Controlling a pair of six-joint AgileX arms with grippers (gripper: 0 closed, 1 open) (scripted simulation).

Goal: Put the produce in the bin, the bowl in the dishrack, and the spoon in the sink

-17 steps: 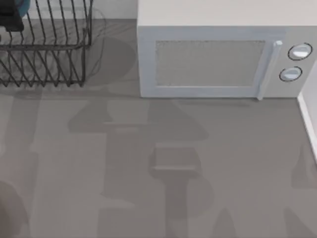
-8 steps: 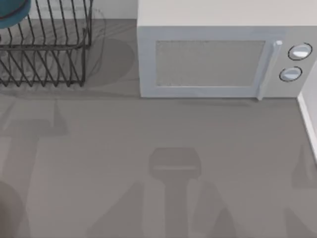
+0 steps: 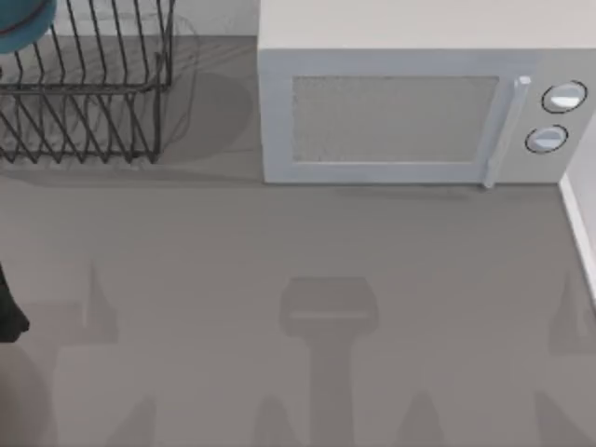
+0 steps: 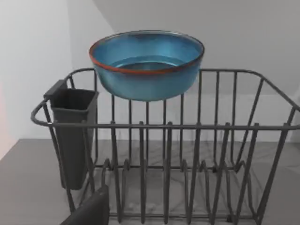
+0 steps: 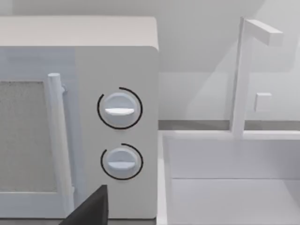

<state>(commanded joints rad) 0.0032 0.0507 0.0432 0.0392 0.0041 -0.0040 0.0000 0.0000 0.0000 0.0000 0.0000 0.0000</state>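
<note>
Grey worktop (image 3: pixel 279 242) lies bare up front, the left gripper (image 4: pixel 91 213) backed off to its left edge since a second ago, grip unreadable, leaving the teal-blue, red-rimmed bowl (image 4: pixel 146 63) on the dark wire dishrack (image 4: pixel 187 154) behind

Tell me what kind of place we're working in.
Most likely a kitchen counter: a white microwave stands at the back, a wire dishrack holds a blue bowl, and a sink with a faucet sits beside the microwave.
</note>
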